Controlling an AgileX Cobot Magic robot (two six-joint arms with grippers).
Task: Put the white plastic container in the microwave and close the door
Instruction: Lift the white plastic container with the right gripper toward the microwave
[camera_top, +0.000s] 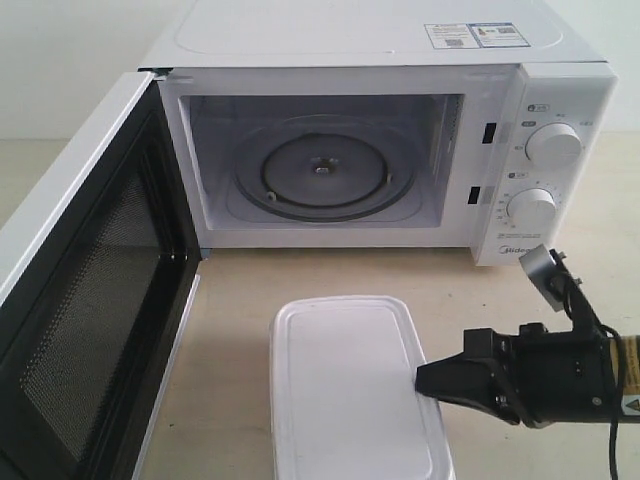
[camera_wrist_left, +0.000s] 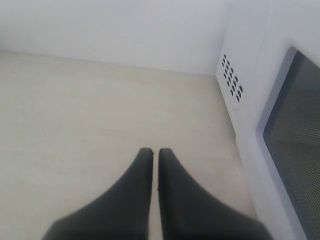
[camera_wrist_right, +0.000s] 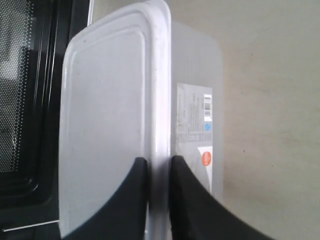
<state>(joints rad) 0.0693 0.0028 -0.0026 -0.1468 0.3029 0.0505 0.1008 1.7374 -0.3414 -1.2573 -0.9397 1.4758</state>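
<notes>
Where right gripper (camera_wrist_right: 159, 165) meets white plastic container (camera_wrist_right: 107, 100) | jaws pinch rim

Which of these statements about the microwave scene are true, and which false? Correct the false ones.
1. The door stands open. True.
2. The white plastic container sits inside the microwave. False: it is outside, in front of the microwave.
3. The right tool is closed on the rim of the container's lid. True.
4. The left tool holds the door. False: it is shut on nothing.
5. The container's lid is off. False: the lid is on.
</notes>
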